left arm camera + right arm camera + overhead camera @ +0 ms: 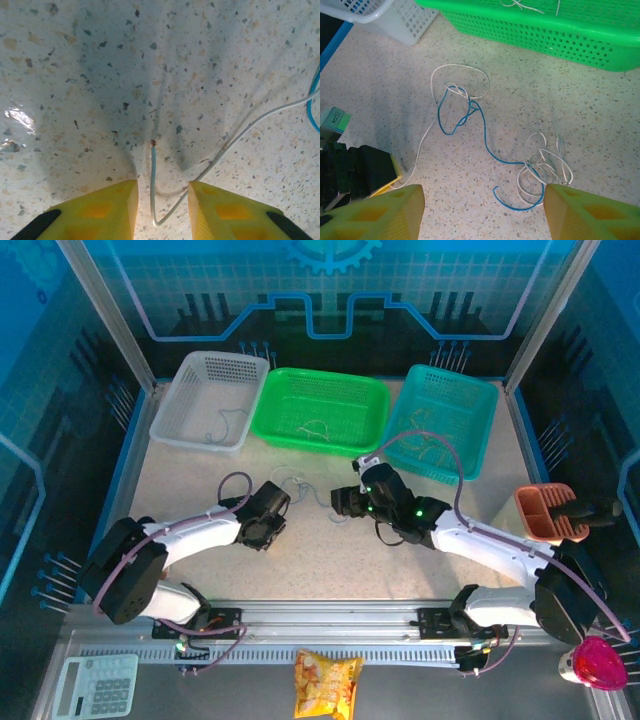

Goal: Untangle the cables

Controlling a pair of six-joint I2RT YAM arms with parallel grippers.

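The cables lie on the speckled table between my two grippers. A blue cable [485,142] snakes from a white loop [460,80] down to a clump of white strands [545,167]. From above the cables [300,485] look tiny. My left gripper [162,200] is open and low over the table, with a bent pale wire [152,175] lying between its yellow fingers [105,210]. My right gripper [482,210] is wide open above the table, the blue cable's end just ahead of it. From above, the left gripper [270,512] and right gripper [345,502] face each other.
Three baskets stand at the back: a white basket [195,445], a green basket [310,445] and a teal basket [480,430], each holding loose wires. An orange holder [545,510] sits at the right. A calculator [95,687] and snack bag [327,680] lie by the near rail.
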